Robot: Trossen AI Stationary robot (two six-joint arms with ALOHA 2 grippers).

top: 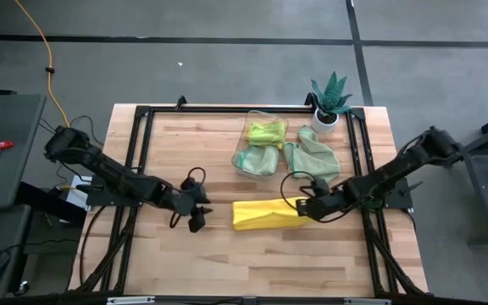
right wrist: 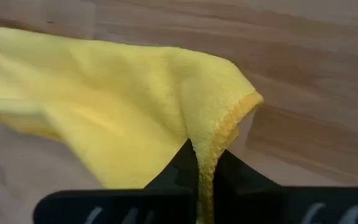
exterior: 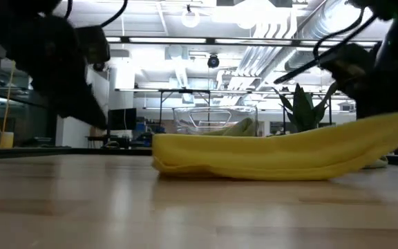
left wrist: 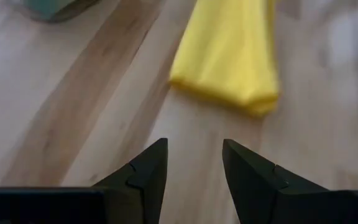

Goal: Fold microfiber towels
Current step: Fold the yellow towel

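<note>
Yellow towel (top: 265, 213) lies folded into a long strip at lower centre of the high view on our pale wooden counter (top: 202, 152). Our right gripper (top: 302, 206) has its fingers clenched on the strip's right end; the right wrist view shows the hemmed edge pinched between them. Our left gripper (top: 197, 210) waits left of the strip, fingers released and empty. Upper centre, a clear bin (top: 262, 146) holds lime and mint towels (top: 265, 133), another mint towel (top: 313, 155) beside it, near a potted plant (top: 329, 100). Only the low view shows the room's bright ceiling lights (exterior: 191, 19).
</note>
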